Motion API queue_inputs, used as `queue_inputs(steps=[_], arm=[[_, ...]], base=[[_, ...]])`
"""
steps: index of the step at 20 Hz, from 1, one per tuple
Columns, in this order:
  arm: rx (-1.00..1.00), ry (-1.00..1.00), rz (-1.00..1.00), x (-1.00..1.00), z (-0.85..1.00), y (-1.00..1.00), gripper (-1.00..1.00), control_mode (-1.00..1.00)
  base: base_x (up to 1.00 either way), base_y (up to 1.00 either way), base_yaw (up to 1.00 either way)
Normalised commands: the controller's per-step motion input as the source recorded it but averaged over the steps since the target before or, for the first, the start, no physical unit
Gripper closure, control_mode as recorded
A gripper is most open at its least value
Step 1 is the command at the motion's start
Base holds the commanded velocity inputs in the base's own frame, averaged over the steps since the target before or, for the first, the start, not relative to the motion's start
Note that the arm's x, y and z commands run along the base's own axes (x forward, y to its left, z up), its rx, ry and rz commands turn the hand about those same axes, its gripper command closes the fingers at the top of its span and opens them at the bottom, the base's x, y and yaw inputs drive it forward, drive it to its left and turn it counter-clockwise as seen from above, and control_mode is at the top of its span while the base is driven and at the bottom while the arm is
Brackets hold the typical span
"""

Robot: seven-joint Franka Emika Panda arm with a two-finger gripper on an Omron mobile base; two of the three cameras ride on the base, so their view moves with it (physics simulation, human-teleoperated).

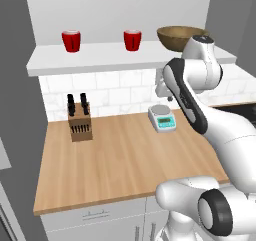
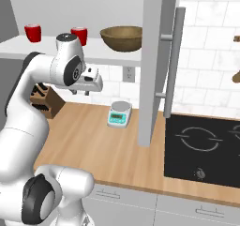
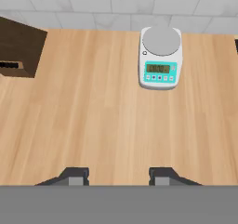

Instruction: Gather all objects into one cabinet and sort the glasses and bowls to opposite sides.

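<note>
Two glossy red glasses [image 1: 71, 41] [image 1: 132, 40] stand apart on the white base of the cabinet [image 1: 100, 61], an open alcove with grey sides. The wide brown wooden bowl [image 1: 177, 37] rests at the right end of the same base. From the right base view the glasses [image 2: 33, 32] [image 2: 79, 34] sit left of the bowl [image 2: 122, 37]. My gripper [image 1: 164, 97] [image 2: 82, 93] hangs below the cabinet base, pointing down at the wooden counter. In the hand view the gripper [image 3: 118, 176] is open, its fingers apart with bare counter between them.
A small white kitchen scale [image 1: 162, 119] [image 3: 160, 58] sits on the counter beneath the hand. A wooden knife block [image 1: 80, 120] [image 3: 16, 49] stands at the left by the tiled wall. A tall grey panel with a bar handle [image 2: 168, 65] and a black cooktop [image 2: 206, 145] lie to the right.
</note>
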Motion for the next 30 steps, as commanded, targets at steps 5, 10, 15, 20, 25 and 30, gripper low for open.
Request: queue_inputs(steps=[5, 10, 15, 20, 25, 30], arm=[[0.0, 0.0, 0.0, 0.0, 0.0, 0.0, -1.0, 1.0], [0.0, 0.0, 0.0, 0.0, 0.0, 0.0, -1.0, 1.0], [0.0, 0.0, 0.0, 0.0, 0.0, 0.0, -1.0, 1.0], [0.0, 0.0, 0.0, 0.0, 0.0, 0.0, -1.0, 1.0], [0.0, 0.0, 0.0, 0.0, 0.0, 0.0, -1.0, 1.0], [0.0, 0.0, 0.0, 0.0, 0.0, 0.0, -1.0, 1.0]], base=[[-0.02, 0.0, 0.0], [-0.44, 0.0, 0.0], [-0.79, -0.01, 0.0], [-0.78, -0.02, 0.0], [-0.82, -0.2, 0.0], [-0.53, -0.17, -0.09]])
